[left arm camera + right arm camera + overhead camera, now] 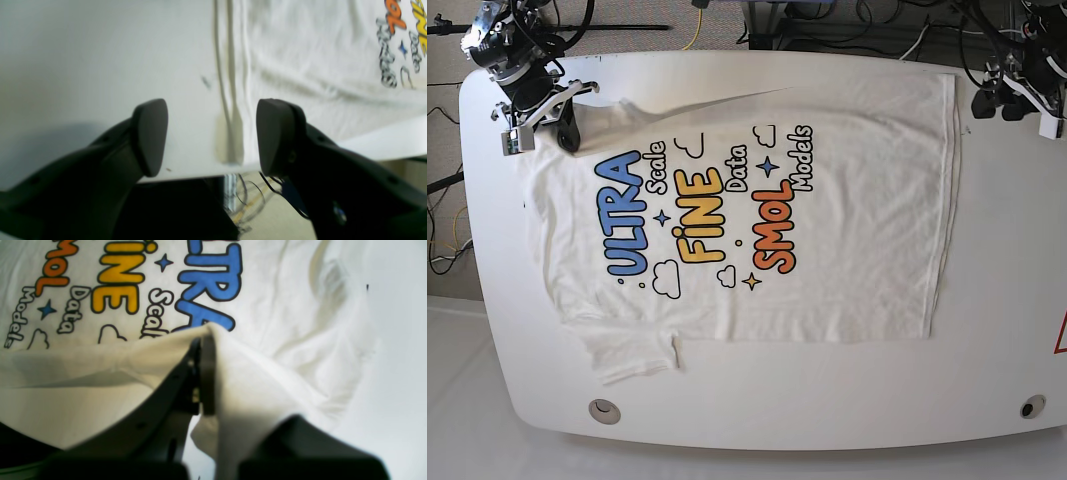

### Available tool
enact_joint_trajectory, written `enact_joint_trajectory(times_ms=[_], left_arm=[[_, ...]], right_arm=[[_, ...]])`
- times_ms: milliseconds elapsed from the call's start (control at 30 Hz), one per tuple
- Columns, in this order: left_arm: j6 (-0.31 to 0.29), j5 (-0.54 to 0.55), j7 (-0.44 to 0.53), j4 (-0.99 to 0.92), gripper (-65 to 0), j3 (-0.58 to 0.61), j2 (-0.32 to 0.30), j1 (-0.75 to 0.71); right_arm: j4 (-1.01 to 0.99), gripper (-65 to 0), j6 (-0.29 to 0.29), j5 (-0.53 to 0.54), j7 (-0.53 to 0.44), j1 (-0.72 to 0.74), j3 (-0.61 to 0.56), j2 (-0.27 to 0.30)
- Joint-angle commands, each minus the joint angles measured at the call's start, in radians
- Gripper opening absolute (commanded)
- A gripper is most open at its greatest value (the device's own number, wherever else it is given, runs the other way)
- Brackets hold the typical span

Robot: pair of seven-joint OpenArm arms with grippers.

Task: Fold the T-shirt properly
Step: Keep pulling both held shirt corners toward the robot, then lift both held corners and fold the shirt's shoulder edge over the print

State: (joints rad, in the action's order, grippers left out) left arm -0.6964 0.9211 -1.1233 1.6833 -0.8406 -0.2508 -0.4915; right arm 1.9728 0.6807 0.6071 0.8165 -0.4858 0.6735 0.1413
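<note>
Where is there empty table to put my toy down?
The T-shirt covers most of the table. Bare strips: between the shirt's hem and the table's right end, and along the near edge, between the shirt and the two round holes. The far corners are crowded: right gripper pinching the shirt, left gripper open beside the hem.

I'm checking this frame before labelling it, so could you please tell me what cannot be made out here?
- Right wrist view: the right gripper's fingers are draped in T-shirt cloth, hiding the pinched spot.
- Left wrist view: the print is cut off by the right edge and blurred.
- Base view: the left gripper is too small to judge.
</note>
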Motion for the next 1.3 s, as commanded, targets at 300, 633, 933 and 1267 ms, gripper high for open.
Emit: enact_joint_trajectory(times_ms=[300, 633, 933, 1267], left_arm=[[-0.002, 0.022, 0.022, -0.156, -25.3, 0.114, -0.005, 0.001], [-0.002, 0.022, 0.024, -0.197, -25.3, 0.217, -0.003, 0.003], [-0.002, 0.022, 0.052, -0.203, -25.3, 0.267, -0.003, 0.003], [-0.002, 0.023, 0.056, -0.203, -65.0, 0.269, -0.003, 0.004]], right_arm=[[0.013, -65.0, 0.004, 0.02, -0.023, -0.006, 0.005, 0.011], [0.015, -65.0, 0.004, 0.02, -0.023, -0.006, 0.007, 0.013], [0.015, -65.0, 0.004, 0.02, -0.023, -0.007, 0.009, 0.014], [0.015, -65.0, 0.006, 0.02, -0.023, -0.007, 0.01, 0.014]])
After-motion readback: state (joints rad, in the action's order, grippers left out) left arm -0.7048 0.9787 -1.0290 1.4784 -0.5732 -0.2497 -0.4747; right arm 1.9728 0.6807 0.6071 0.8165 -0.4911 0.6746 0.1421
